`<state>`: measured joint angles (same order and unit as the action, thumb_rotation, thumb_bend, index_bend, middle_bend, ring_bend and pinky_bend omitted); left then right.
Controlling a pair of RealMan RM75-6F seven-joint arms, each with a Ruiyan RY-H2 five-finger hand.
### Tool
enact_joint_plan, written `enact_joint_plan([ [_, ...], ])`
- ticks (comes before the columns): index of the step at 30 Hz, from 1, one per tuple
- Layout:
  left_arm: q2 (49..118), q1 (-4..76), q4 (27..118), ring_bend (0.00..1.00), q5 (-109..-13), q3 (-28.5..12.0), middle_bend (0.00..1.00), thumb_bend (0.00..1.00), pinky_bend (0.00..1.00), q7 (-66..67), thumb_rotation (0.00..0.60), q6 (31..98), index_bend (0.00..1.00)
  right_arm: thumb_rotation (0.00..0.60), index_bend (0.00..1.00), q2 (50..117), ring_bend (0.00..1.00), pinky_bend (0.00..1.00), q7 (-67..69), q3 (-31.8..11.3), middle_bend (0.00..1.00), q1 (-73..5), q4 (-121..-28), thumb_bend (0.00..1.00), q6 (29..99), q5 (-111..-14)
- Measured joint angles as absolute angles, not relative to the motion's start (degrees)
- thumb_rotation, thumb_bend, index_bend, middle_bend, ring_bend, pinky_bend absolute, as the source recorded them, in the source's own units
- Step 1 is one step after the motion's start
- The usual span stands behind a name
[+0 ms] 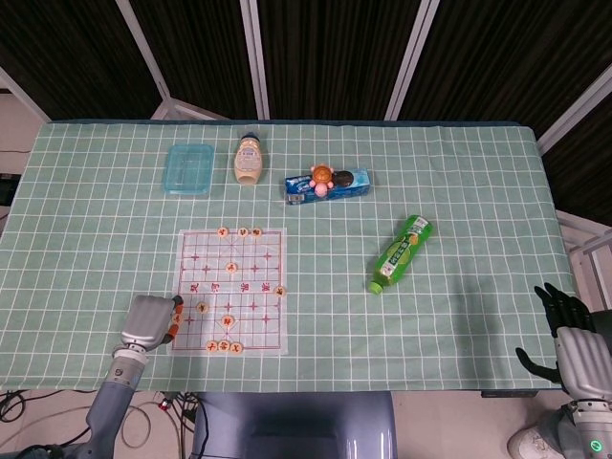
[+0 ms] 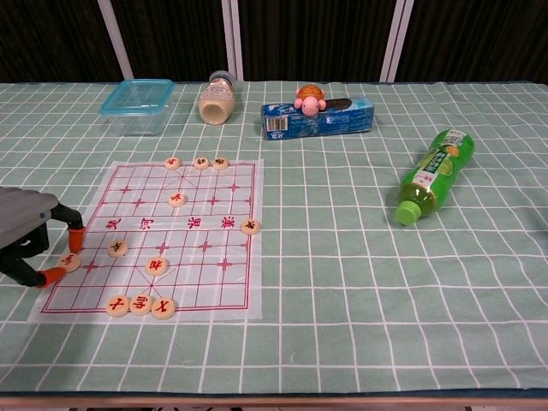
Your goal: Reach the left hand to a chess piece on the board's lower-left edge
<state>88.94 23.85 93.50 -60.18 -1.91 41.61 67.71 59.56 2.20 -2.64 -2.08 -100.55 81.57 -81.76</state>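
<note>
Chest view puts my left hand (image 2: 27, 238) at the far left, low over the checked surface (image 2: 342, 291), with two orange-tipped fingers (image 2: 75, 237) set either side of the chess piece (image 2: 68, 262) at the board's lower-left edge; one tip sits just behind the piece and the other just in front, so close I cannot tell whether they touch it or are closing on it. From the head view my left hand (image 1: 149, 321) lies at the left side of the chess board (image 1: 229, 291), the piece itself visible at its orange fingertips. On the chess board (image 2: 154, 235) the other pieces lie flat: three in a row at the near edge, two more a little further in, one near the middle, three along the far edge and one on the right border. Behind the board stand a clear blue container (image 2: 137, 104) and a pale bottle (image 2: 217, 98) lying on its side. Further right a blue snack pack (image 2: 317, 118) carries a small pink toy (image 2: 308, 98). A green bottle (image 2: 435, 175) lies on its side well to the right. At the lower right corner of the head view my right hand (image 1: 572, 344) hangs off the surface, dark fingers spread, holding nothing.
</note>
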Motion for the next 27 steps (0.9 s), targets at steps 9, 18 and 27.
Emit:
enact_joint_plan([
  [9,88.80,24.12,93.58,0.99,-60.09,-1.71,1.00,0.32,1.00,41.49,0.600,68.00,0.50,0.600,0.00,59.63,0.00,0.00,2.11,-2.67,0.00,-2.06,-100.53,0.30,81.66,-81.77],
  [18,88.68,24.20,93.60,0.99,-59.56,-1.42,1.00,0.31,1.00,42.05,0.600,68.31,0.47,0.600,0.00,59.63,0.00,0.00,2.19,-2.69,0.00,-2.03,-100.54,0.30,81.70,-81.76],
  [27,88.32,24.34,93.73,0.99,-59.32,-1.34,1.00,0.30,1.00,42.04,0.600,68.38,0.41,0.600,0.00,59.67,0.00,0.00,2.46,-2.66,0.00,-1.99,-100.43,0.30,81.82,-81.96],
])
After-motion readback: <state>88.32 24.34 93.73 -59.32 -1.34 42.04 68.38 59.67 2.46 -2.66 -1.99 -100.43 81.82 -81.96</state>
